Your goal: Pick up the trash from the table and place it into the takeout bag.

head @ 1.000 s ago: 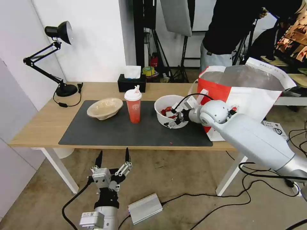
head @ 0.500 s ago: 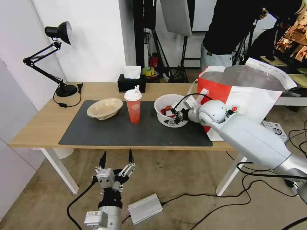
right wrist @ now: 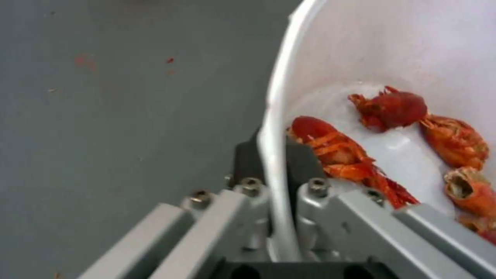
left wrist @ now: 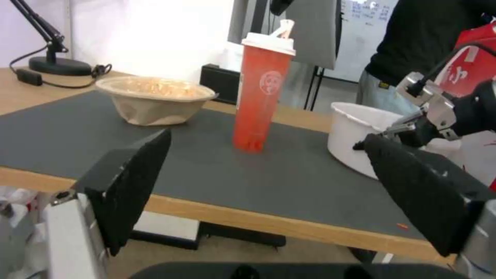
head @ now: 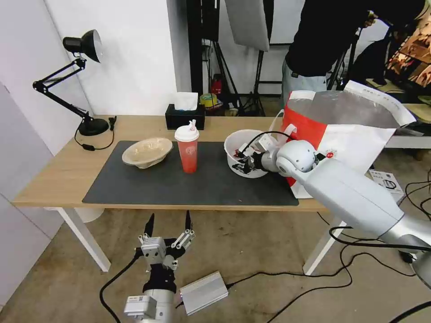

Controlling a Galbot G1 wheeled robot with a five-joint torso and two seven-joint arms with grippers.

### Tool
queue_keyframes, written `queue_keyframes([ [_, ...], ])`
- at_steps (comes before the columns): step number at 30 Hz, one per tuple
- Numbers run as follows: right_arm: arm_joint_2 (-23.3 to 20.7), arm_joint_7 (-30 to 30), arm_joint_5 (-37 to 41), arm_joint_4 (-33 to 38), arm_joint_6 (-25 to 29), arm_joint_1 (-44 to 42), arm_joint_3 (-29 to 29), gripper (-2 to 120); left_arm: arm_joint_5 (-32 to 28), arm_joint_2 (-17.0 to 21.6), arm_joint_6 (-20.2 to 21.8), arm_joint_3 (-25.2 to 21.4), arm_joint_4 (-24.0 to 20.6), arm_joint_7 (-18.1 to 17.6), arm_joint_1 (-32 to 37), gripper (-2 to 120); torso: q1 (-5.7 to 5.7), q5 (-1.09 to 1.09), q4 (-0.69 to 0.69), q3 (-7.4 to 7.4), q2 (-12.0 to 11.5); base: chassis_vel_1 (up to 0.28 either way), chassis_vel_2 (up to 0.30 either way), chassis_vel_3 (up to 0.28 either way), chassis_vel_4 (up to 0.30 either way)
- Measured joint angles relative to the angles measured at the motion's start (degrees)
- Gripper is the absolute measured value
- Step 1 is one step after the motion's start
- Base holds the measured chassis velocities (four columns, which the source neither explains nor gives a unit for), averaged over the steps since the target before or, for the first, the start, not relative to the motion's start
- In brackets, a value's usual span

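Head view: one light-wood worktop [head: 58,172] carrying one dark grey mat [head: 148,188]. On mat, three disposables: one shallow beige pulp bowl [head: 147,152], empty, toward the left; one red drink cup [head: 187,149] with white lid, upright, middle; one round white bowl [head: 244,152], tipped, pinched at rim by right tool [head: 246,159]. One takeout bag [head: 354,134] at worktop's right end, just beside white bowl, mouth open, foil lining showing. One black lamp [head: 83,45] and one black tissue box [head: 184,117] at rear. Left tool [head: 168,224] below worktop edge, fingers spread wide, holding nothing. Left wrist view: pulp bowl, cup and white bowl in a row on mat, well apart. Right wrist view: bowl wall clamped between both fingers [right wrist: 305,166], one inside, one outside; at least four red crayfish shells [right wrist: 393,108] in bowl.
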Motion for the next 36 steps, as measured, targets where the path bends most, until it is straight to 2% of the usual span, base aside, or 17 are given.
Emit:
queue_keyframes([
  [13, 0.2, 0.4, 1.6, -0.1, 0.0, 0.6, 0.1, 0, 0.2, 0.0, 0.0, 0.0, 0.1, -0.2, 0.1, 100, 0.00, 0.00, 0.00, 0.00, 0.0, 0.000, 0.000, 0.000, 0.000],
  [27, -5.9, -0.5, 7.4, 8.0, 0.0, 2.4, 1.9, 0, 0.5, 0.0, -0.2, 0.4, -0.5, -0.2, 0.5, 100, 0.00, 0.00, -0.01, 0.00, 0.0, 0.000, 0.000, 0.000, 0.000],
  [36, -7.1, -1.1, 9.1, 10.2, 0.0, 3.5, 1.9, 0, 0.5, 0.0, -0.5, 0.4, -0.5, -0.2, 0.7, 100, 0.00, 0.00, -0.01, 0.00, 0.0, 0.000, 0.000, 0.000, 0.000],
])
